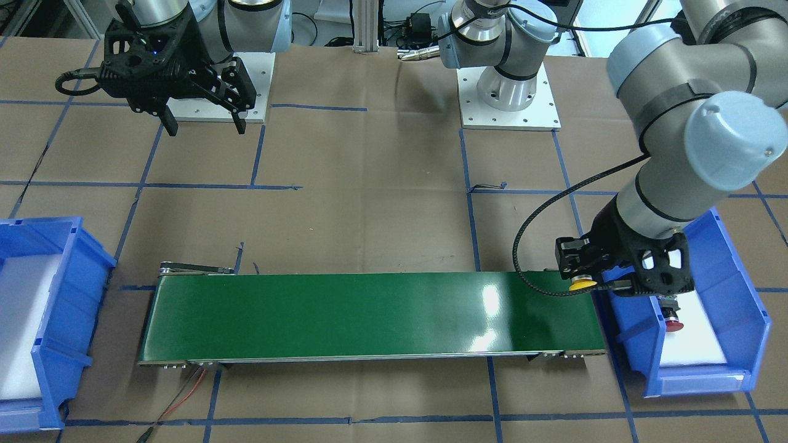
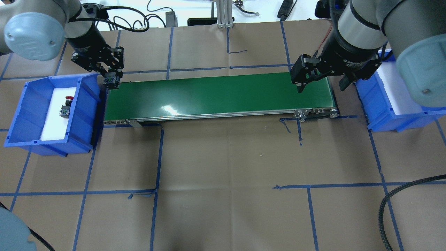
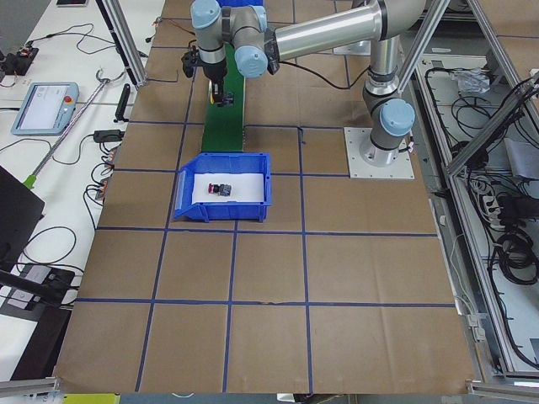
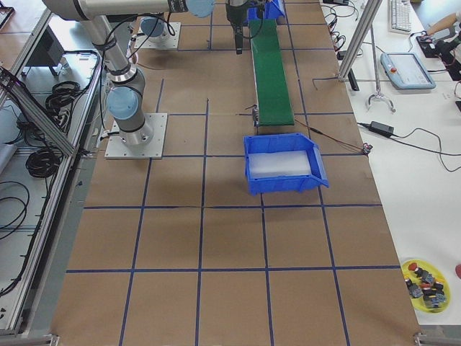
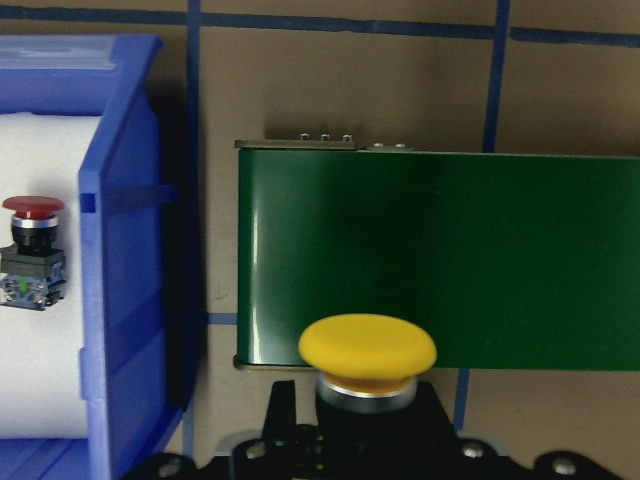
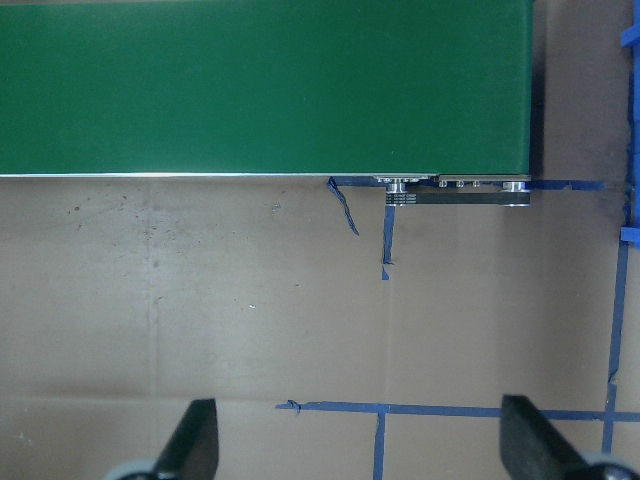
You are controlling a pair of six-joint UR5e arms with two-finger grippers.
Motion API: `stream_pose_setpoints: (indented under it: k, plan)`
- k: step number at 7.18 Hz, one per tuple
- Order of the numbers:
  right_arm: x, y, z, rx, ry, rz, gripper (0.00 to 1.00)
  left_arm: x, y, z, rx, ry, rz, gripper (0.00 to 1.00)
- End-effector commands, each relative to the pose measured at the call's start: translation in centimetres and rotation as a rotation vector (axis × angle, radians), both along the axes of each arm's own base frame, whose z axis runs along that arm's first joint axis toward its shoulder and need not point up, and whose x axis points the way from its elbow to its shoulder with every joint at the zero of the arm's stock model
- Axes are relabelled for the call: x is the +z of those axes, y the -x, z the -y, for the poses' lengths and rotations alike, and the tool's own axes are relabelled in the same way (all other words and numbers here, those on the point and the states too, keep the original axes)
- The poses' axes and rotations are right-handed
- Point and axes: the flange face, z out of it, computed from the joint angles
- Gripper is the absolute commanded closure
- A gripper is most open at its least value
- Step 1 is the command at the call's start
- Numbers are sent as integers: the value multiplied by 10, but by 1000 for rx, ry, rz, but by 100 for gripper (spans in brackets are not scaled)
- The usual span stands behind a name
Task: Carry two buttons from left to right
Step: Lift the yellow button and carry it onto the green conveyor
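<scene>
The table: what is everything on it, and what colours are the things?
yellow button: 1, yellow cap on a black body, held in the left hand at the belt's left end.
red button: 1, red cap on a black body, lying on the white pad in the bin on the robot's left.
bins: 2, blue with white pads, one at each end of the belt.
belt: 1, green, across the middle.
table: 1, brown with blue tape lines.
arms: 2, grey with pale blue caps.
left hand: 1, black, shut on the yellow button.
right hand: 1, black, open, raised near the belt's right end.
</scene>
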Motion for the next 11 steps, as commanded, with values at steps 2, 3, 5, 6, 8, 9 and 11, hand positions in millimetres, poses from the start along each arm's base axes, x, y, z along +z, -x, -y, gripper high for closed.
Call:
stream_pose_setpoints:
  k: [2,3,5,6,8,9,11]
  plan:
    - [3,0,1,1,17,1,0,-73,17,8,-6,-16,-1,98]
    - [2,0,1,1,16,1,0,-94,17,10,-9,11,3,98]
    - [3,0,1,-2,18,4,0,-115,17,2,-7,4,2,97]
    - [5,-1,1,-2,23,6,0,-120,17,3,-7,13,3,96]
    - [6,0,1,-4,25,-1,0,-122,17,3,0,13,4,6]
    - [7,0,0,-4,28,-1,0,-122,16,4,8,14,2,1]
    - [6,0,0,-2,26,2,0,-82,10,10,12,83,10,0]
